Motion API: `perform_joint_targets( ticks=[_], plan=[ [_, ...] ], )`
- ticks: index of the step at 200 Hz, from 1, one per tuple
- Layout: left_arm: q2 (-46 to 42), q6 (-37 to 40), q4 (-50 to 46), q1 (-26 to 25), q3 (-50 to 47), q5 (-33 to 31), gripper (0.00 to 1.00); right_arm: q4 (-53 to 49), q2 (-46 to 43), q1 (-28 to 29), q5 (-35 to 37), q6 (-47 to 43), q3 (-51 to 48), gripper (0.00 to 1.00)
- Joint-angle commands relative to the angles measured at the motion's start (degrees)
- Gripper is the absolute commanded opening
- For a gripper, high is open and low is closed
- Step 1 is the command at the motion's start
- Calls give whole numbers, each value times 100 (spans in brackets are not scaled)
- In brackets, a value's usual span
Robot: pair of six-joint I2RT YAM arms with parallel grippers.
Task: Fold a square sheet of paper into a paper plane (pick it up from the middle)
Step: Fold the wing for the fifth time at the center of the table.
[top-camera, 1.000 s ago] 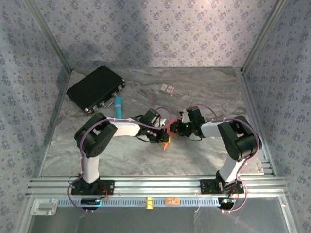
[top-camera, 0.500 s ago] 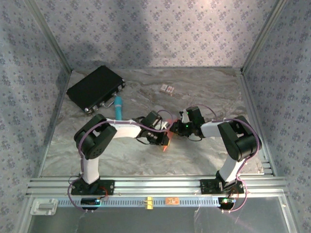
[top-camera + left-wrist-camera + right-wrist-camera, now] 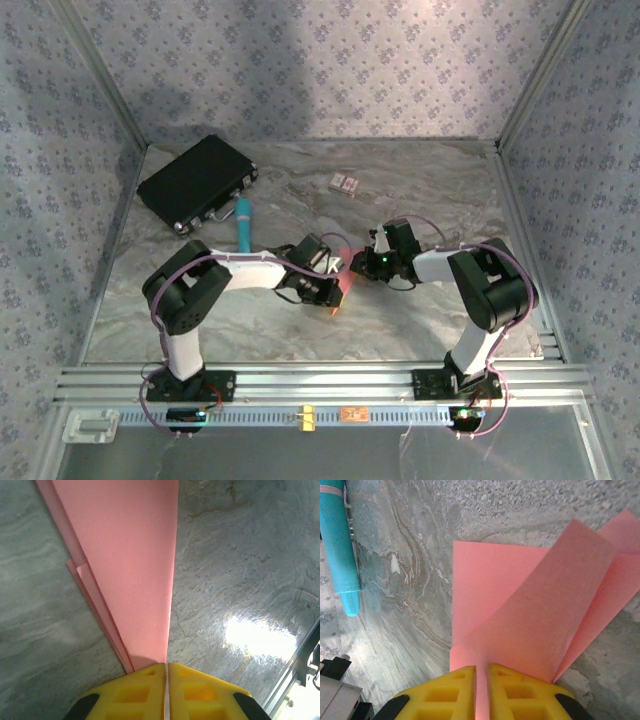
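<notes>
**Both tools pinching the half-folded pink sheet at mid-bench**

The left tool (image 3: 166,666) is gripping the square sheet of paper (image 3: 135,555) with its yellow fingers pressed together, only a hairline seam showing between them. The sheet is running straight away from those fingertips, its long axis in line with the tool. One crisp edge is leading off from the seam, and stepped layers are showing along the other side, so several folds are already in. The right tool (image 3: 481,669) is also clamping the paper. Its fingers are standing nearly shut with a pink strip between them, and loose flaps are fanning outward beyond the tips.

From above, the two tools are meeting nose to nose near the middle of the bench (image 3: 420,190), with the paper bridging the short gap between them. Neither arm is nearer, as both are holding it. Whether its lower edge is touching the surface is not clear. Any coming crease is probably depending on the two tools staying lined up along that long axis.

The bench is looking like smooth grey marble, glossy enough to throw glare. A teal marker (image 3: 337,540) is lying behind the left arm, apart from the paper. A black case (image 3: 197,182) and a small patterned card (image 3: 344,183) are sitting well back. Wallpapered walls (image 3: 330,70) are enclosing three sides.
</notes>
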Motion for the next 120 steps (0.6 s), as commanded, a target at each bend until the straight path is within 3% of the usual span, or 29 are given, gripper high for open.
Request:
perform_joint_targets(
  ticks=[1,72,120],
  plan=[
    [-159,73,-390,-65,-139,61,12,-628,352,114,546,-57,-26,15],
    [-724,-18,-165,-65,-38,36,15,-780,370,185,675,-71,47,15],
    [-310,-43,-62,-71,415,424,16,-840,409,182,624,-107,106,15]
  ],
)
